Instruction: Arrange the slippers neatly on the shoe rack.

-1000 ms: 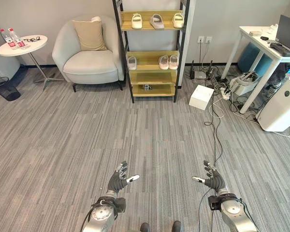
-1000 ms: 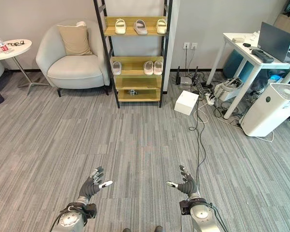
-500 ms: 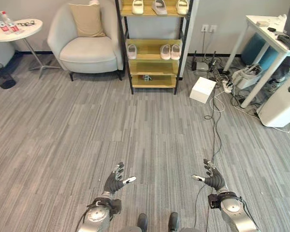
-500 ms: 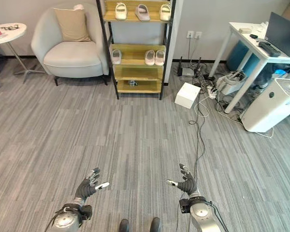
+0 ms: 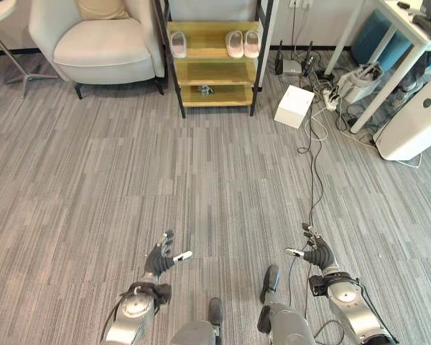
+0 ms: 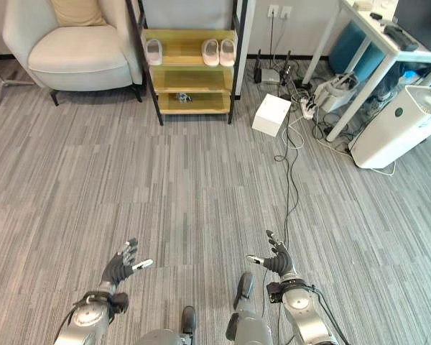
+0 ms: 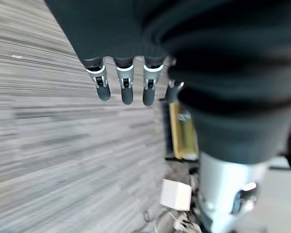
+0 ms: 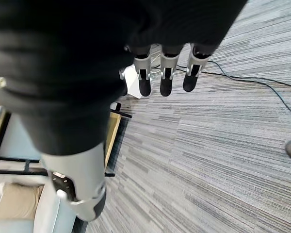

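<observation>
Fingers on both hands are spread and relaxed, holding nothing: the left hand (image 5: 160,256) and the right hand (image 5: 317,255) hover low over grey striped carpet (image 5: 129,187), well apart from each other, thumbs pointing inward toward one another. In each wrist view the silver fingers (image 7: 123,85) hang straight with dark tips over bare carpet. Farther ahead, a black cable (image 5: 315,165) runs along the floor from near the right hand toward a white box (image 5: 294,106) that sits on the carpet just right of the shoe rack (image 5: 212,72). That rack, a black frame with wooden shelves, stands against the far wall. On its upper visible shelf lie three slippers: one white slipper (image 5: 178,44) alone at the left, and a pale pair (image 5: 243,43) side by side at the right, touching or nearly so. A small dark object (image 5: 206,90), too small to identify, rests on the lowest shelf. Left of the rack stands a light grey armchair (image 5: 93,47) with a tan cushion. To the far right are a white table (image 5: 402,43), a tangle of cords and a power strip (image 5: 323,100) under it, and a white air purifier (image 5: 415,126).
</observation>
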